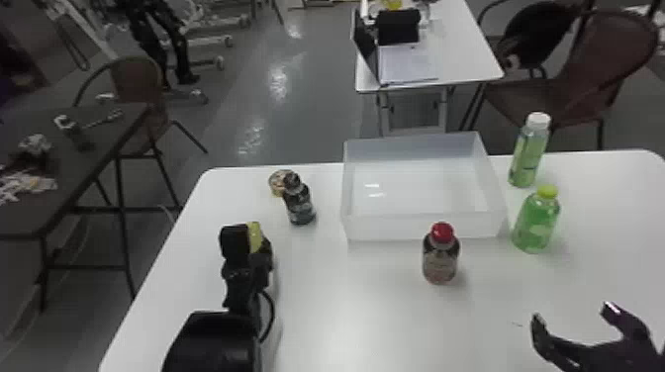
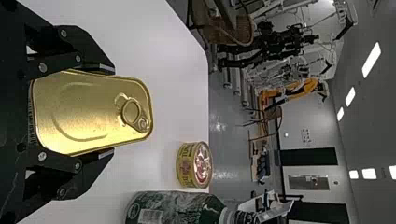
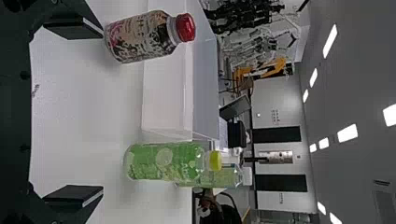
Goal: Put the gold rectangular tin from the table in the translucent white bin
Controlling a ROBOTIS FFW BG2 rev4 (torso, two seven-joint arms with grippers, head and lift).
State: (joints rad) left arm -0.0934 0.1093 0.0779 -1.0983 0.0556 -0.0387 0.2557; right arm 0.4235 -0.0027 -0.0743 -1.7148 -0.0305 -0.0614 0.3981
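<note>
Table (image 1: 346,321) under my arms, white top, rounded far L and far R corners. Next, the translucent white bin (image 1: 425,227): open top, rectangular, up against the far edge, approx. mid-length, one long wall facing me.

My L gripper (image 1: 247,250) is nr the table's L edge, closer to me than the far L corner, and it's clamped on the gold rectangular tin (image 2: 88,112), one finger pressed to each long side. My R gripper (image 1: 574,316) is released, fingers spread wide, toward the R edge and well apart from the far edge.

Btls, all upright: white-capped btl (image 1: 529,153) w/ green label, just R of the bin, nr the far edge; green btl (image 1: 537,222) w/ yellow-green cap, a bit closer to me, beside the bin's near R corner; red-capped btl (image 1: 440,262), my side of the bin's near wall; dark btl (image 1: 300,205), btwn the bin and the table's L edge.

Tin itself: outside the bin, well apart from it, on the L-edge side; gold lid w/ ring pull (image 2: 131,112) faces my L wrist cam. Can't tell if it touches the tabletop.

Smallest item: round can (image 2: 194,164), yellow side, beside the dark btl, nr the far edge twd the far L corner.
</note>
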